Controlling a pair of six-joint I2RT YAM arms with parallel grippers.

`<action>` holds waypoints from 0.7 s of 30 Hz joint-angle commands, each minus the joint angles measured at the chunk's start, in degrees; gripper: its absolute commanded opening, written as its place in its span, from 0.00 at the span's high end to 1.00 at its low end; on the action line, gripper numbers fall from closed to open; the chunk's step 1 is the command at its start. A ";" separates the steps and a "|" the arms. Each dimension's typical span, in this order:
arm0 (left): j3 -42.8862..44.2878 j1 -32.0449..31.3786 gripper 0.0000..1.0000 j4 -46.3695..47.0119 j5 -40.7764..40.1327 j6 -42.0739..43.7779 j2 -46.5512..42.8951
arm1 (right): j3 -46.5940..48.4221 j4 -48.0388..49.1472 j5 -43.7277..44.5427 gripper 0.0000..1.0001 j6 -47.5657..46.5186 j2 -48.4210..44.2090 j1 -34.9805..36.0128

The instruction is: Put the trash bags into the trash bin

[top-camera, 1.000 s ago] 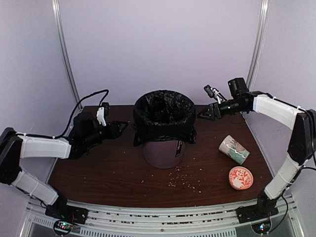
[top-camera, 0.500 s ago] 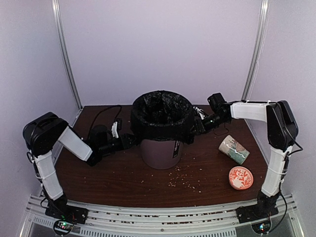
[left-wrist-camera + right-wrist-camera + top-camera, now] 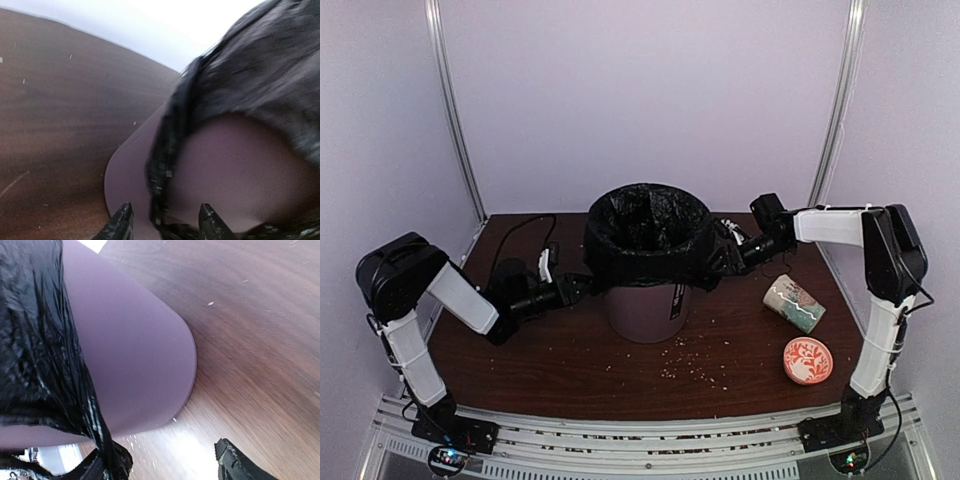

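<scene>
The mauve-brown trash bin [image 3: 645, 305] stands upright at the middle of the dark wooden bench [image 3: 520, 355]. A black trash bag [image 3: 645, 235] lines it and is folded down over its rim. The left end effector [image 3: 584, 286] sits low at the bin's left side with its jaws parted. The bag's hanging hem lies between its fingers [image 3: 120, 227], unpinched. The right end effector [image 3: 722, 258] is at the bag's overhang on the bin's right side, jaws wide apart. A fold of the bag lies by one finger, and the other finger [image 3: 232, 462] is free above the bench. A patterned cream mug [image 3: 794, 303] lies on its side right of the bin, with an orange patterned disc [image 3: 808, 360] near it. Crumbs [image 3: 695, 372] are scattered in front of the bin.
</scene>
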 commanded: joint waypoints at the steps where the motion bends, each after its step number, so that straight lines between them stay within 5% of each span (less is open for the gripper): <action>1: -1.70 -0.01 0.53 -5.00 -3.26 3.62 -6.86 | -2.73 -1.02 -1.17 0.27 -1.60 -7.16 -4.17; 14: -6.69 0.42 0.46 -23.40 -12.18 15.15 -27.46 | -1.35 -6.90 -5.32 0.20 -6.18 -15.80 -8.75; 21: -2.30 3.88 0.48 -29.86 -22.10 12.53 -23.14 | 7.24 -2.72 8.29 0.30 1.06 -21.20 -8.22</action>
